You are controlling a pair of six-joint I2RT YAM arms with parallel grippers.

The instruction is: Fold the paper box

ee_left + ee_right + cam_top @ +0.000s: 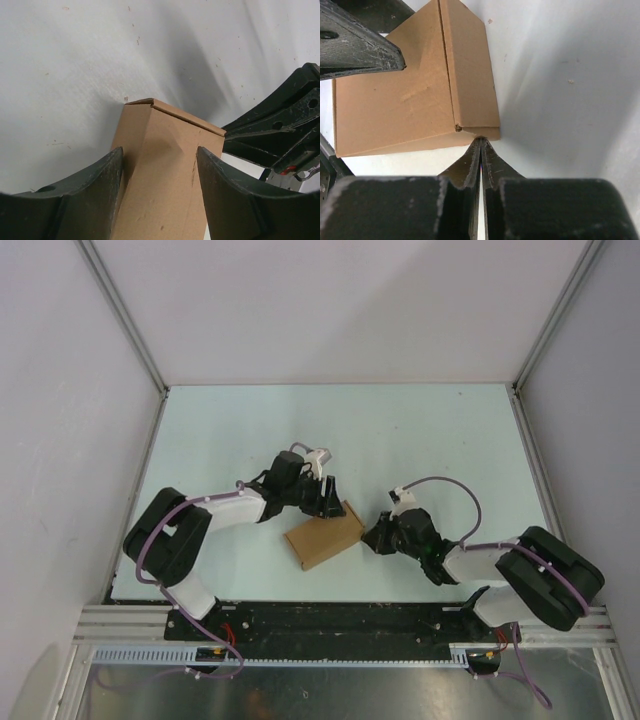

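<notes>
Brown paper box (323,537), left pincer (159,150) wide astride it — grip unclear; right pincer (481,141) closed tight, empty, at its corner — push squarely, gently.

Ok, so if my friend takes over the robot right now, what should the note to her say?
Left gripper: open, one finger on each side of the paper box. I can't tell if they squeeze it.
Right gripper: shut, holding nothing, tips at a corner of the box by the flap.
Box: lying on the table between the two arms.
Done: it looks like a closed carton, flap folded over.
Left: probably press or tuck the flap, then let go.
</notes>
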